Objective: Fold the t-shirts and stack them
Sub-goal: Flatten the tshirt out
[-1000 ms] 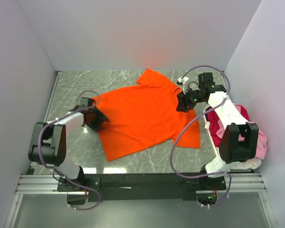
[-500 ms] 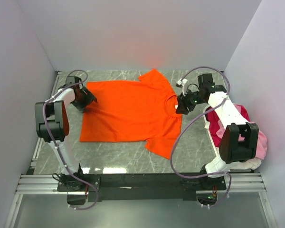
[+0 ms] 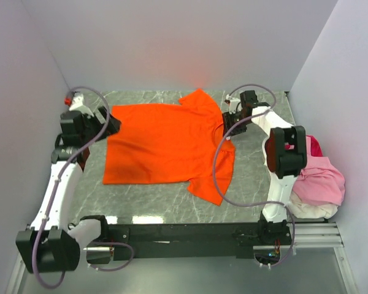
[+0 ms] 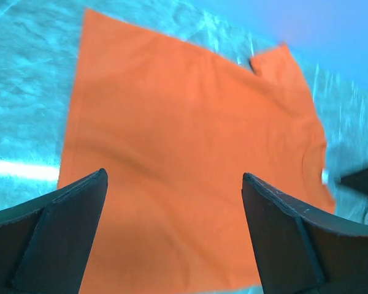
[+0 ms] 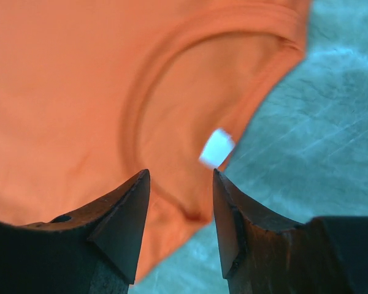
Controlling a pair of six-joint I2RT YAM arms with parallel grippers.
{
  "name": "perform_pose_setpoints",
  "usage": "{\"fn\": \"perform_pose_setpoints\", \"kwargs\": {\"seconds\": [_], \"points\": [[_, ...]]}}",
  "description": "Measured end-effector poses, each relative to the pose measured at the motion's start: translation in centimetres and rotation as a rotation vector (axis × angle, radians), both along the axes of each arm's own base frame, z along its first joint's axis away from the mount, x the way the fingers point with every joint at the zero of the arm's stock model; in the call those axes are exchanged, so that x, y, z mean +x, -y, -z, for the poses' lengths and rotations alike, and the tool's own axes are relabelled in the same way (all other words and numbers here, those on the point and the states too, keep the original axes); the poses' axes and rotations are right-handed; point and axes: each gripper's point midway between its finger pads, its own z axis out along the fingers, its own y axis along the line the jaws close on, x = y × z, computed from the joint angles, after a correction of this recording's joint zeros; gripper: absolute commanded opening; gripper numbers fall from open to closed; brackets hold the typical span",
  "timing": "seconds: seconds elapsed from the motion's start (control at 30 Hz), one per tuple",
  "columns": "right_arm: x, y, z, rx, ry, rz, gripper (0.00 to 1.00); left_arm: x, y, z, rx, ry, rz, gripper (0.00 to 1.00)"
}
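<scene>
A bright orange t-shirt [image 3: 165,144] lies spread flat on the grey marble table [image 3: 251,180], with its collar to the right. My left gripper [image 3: 112,122] hovers just off the shirt's left hem. In the left wrist view it [image 4: 173,174] is wide open and holds nothing, and the orange t-shirt [image 4: 190,135] shows below. My right gripper [image 3: 229,127] is at the collar. Seen from the right wrist, it [image 5: 180,173] stands part open over the collar's edge [image 5: 67,92], near a white tag [image 5: 216,147]. Pink, magenta and white t-shirts [image 3: 322,180] lie heaped at the right.
White walls close in the table on the left, back and right. The heap of shirts sits against the right wall beside the right arm's base [image 3: 276,214]. Bare marble [image 3: 153,202] shows in front of the orange shirt.
The left gripper dragged the shirt's hem leftward and spread it flat, then opened, let go and rose. The right gripper shifted slightly toward the back along the collar.
</scene>
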Motion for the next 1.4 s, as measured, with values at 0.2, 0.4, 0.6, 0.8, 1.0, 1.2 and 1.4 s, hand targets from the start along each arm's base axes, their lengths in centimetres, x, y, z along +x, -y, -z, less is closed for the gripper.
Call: {"fn": "perform_pose_setpoints", "kwargs": {"seconds": [0.2, 0.4, 0.6, 0.8, 1.0, 1.2, 1.4], "points": [[2.1, 1.5, 4.2, -0.068, -0.109, 0.175, 0.48, -4.1, 1.8, 5.6, 0.066, -0.088, 0.079, 0.97], [4.6, 1.5, 4.3, -0.07, -0.106, 0.234, 0.27, -5.1, 1.9, 5.2, 0.101, -0.061, 0.085, 0.97], [5.8, 1.3, 4.6, -0.062, -0.144, 0.25, 0.0, -5.3, 1.8, 3.9, 0.123, -0.009, 0.082, 0.99], [8.2, 2.7, 4.1, -0.13, -0.092, 0.297, 0.0, -5.3, 1.7, 2.6, 0.136, 0.043, 0.084, 0.99], [14.1, 4.9, -0.1, -0.204, 0.102, 0.366, 0.0, -5.0, 2.4, 2.8, 0.137, 0.054, 0.131, 0.99], [16.2, 6.9, -1.7, -0.283, 0.208, 0.388, 0.42, -5.5, 6.2, 4.4, 0.124, 0.074, 0.357, 0.99], [9.7, 7.5, 0.3, -0.352, 0.112, 0.237, 0.53, -8.4, 13.2, 4.8, 0.215, 0.121, 0.652, 0.99]]}}
